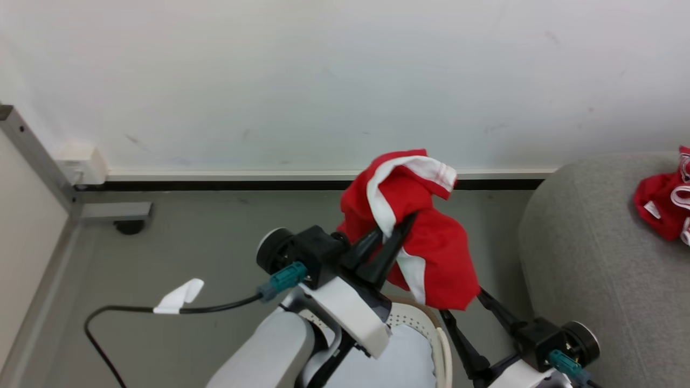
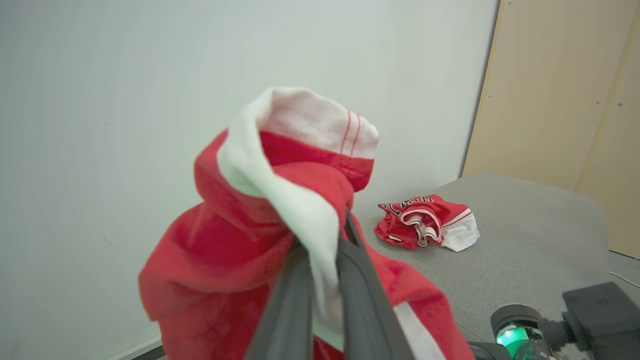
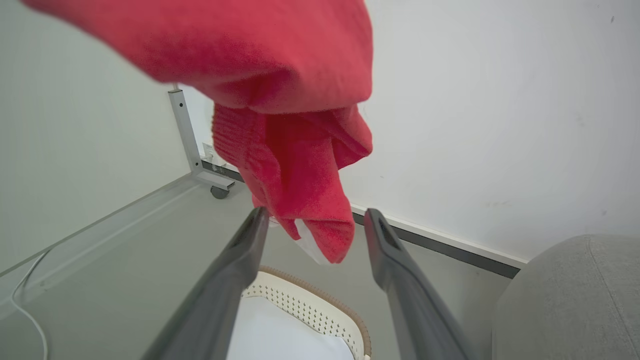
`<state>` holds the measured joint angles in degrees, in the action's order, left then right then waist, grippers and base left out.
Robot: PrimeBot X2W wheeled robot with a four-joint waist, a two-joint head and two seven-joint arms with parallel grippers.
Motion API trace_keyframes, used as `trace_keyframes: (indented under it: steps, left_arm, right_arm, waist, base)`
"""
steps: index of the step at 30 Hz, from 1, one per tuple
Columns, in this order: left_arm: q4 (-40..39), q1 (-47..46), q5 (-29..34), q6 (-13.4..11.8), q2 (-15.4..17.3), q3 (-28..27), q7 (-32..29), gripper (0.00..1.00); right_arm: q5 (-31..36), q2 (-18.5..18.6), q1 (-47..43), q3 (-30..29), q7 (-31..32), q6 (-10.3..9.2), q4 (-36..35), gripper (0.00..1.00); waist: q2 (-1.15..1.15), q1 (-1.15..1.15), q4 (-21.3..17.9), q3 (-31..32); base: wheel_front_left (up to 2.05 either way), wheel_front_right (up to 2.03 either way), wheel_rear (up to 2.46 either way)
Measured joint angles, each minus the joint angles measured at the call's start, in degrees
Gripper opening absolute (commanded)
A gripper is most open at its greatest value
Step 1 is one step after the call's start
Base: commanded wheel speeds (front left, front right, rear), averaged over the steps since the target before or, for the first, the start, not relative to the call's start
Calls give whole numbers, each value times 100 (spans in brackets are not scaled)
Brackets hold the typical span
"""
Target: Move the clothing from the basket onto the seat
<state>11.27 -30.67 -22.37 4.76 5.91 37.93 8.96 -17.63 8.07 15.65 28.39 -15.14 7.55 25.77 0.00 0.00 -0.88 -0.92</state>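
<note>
A red piece of clothing (image 1: 431, 242) with white trim hangs in the air above the basket (image 1: 431, 319), my left gripper (image 1: 396, 223) shut on its white-edged fold. In the left wrist view the clothing (image 2: 225, 250) drapes over both sides of the shut left gripper (image 2: 322, 250). My right gripper (image 1: 461, 304) stands open just below the hanging cloth. In the right wrist view the cloth's lowest tip (image 3: 320, 235) dangles between the open right gripper (image 3: 316, 215) without touching the fingers. A second red garment (image 1: 663, 205) (image 2: 425, 222) lies crumpled on the grey seat (image 1: 593, 269) (image 2: 525, 240) to the right.
The white wall and dark baseboard (image 1: 226, 185) run close behind. A metal frame foot with a caster (image 1: 128, 223) stands at the left. A black cable with a white tag (image 1: 178, 296) trails over the grey floor. The basket's perforated wall (image 3: 320, 320) sits beside the seat (image 3: 575, 300).
</note>
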Motion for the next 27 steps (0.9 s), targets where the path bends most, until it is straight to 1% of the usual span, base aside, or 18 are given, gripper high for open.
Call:
trace_keyframes:
  steps: [4,10,19,20,21,22,23,27]
  left_arm:
    - [-91,31,-33,26,-48,174,-53,0]
    - [-207,54,-92,75,-127,398,-111,0]
    - [-224,95,-256,100,-163,555,-155,0]
    - [-214,104,-267,99,-163,550,-156,0]
    - [-205,113,-278,99,-160,550,-155,0]
    - [-196,118,-279,97,-157,552,-155,0]
    - [-187,118,-281,90,-153,550,-155,0]
    - [-156,118,-297,65,-121,521,-154,0]
  right_arm:
    - [4,-19,259,275,0,0,232,100]
    - [-11,-48,537,492,1,0,536,100]
    - [-12,-127,751,307,0,0,623,100]
    - [-12,-132,753,305,0,0,616,87]
    - [-19,-136,753,307,0,0,613,42]
    - [-35,-141,753,307,0,0,611,5]
    - [-63,-144,753,308,0,0,606,0]
    - [-168,-143,755,342,0,0,601,0]
  waist:
    - [0,0,215,4]
    - [0,0,518,19]
    - [0,0,828,67]
    - [0,1,847,73]
    - [0,0,861,78]
    - [0,0,873,82]
    - [0,1,880,84]
    - [0,1,867,82]
  base:
    - [0,0,0]
    - [0,0,0]
    - [0,0,0]
    - [0,0,0]
    - [0,0,0]
    - [0,0,0]
    - [0,0,0]
    - [0,0,0]
